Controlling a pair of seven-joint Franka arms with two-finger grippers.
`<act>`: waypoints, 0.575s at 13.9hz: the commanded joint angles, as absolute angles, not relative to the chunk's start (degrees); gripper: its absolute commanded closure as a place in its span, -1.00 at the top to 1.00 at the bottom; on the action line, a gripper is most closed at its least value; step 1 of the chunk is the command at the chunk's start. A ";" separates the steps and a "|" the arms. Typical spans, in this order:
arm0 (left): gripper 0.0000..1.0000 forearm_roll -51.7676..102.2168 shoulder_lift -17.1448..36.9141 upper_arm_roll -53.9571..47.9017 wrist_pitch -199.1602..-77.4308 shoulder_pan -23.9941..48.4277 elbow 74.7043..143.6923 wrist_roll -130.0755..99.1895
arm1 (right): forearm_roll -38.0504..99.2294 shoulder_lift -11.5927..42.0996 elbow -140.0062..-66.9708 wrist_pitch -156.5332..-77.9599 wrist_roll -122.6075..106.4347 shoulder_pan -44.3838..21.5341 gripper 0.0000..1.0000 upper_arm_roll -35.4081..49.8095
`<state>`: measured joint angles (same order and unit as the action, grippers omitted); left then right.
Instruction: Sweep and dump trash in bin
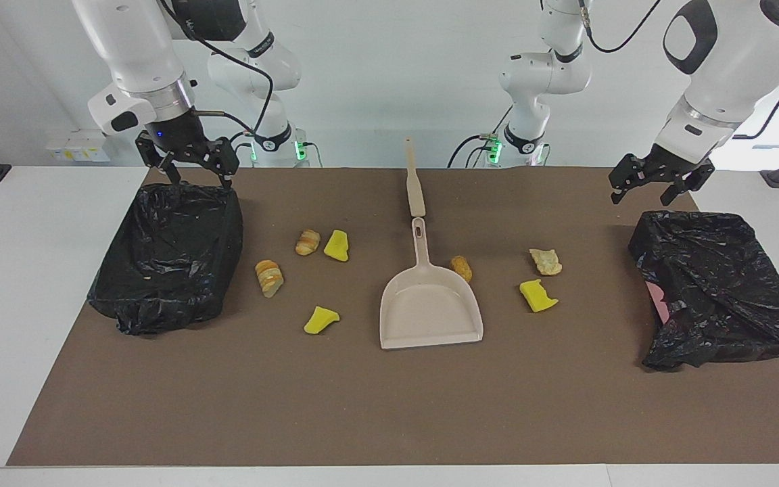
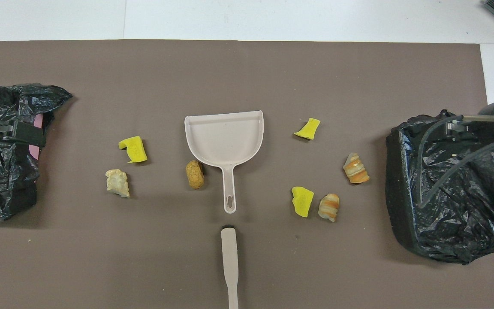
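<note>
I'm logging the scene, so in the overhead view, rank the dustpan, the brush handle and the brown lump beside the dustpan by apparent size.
1. dustpan
2. brush handle, partly cut off by the picture's edge
3. brown lump

Both arms: glossy white rounded shells with dark grey joint caps and silver wrist rings. Black two-finger left gripper (image 1: 660, 179) and right gripper (image 1: 190, 159). Black cables loop along the links; green lights at the bases.

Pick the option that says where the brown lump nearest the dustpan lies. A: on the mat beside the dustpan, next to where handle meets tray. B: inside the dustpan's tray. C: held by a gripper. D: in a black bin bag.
A: the brown lump lies on the mat beside the dustpan, outside its tray.
</note>
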<state>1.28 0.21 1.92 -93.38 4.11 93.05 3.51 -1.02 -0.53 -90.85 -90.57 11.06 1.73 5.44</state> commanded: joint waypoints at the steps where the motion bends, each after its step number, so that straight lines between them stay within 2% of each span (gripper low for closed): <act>1: 1.00 0.00 -0.09 1.76 -89.51 3.78 89.86 3.51 | 0.00 -0.53 -90.61 -90.44 11.87 1.93 1.00 5.71; 8: 1.00 0.26 -0.79 2.02 -87.01 3.87 90.53 3.78 | 0.00 -0.53 -90.79 -90.44 11.43 2.72 1.00 5.63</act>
<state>1.22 -0.14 2.01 -87.74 4.08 90.03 3.51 -0.83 -0.52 -90.85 -90.57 11.06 1.93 5.34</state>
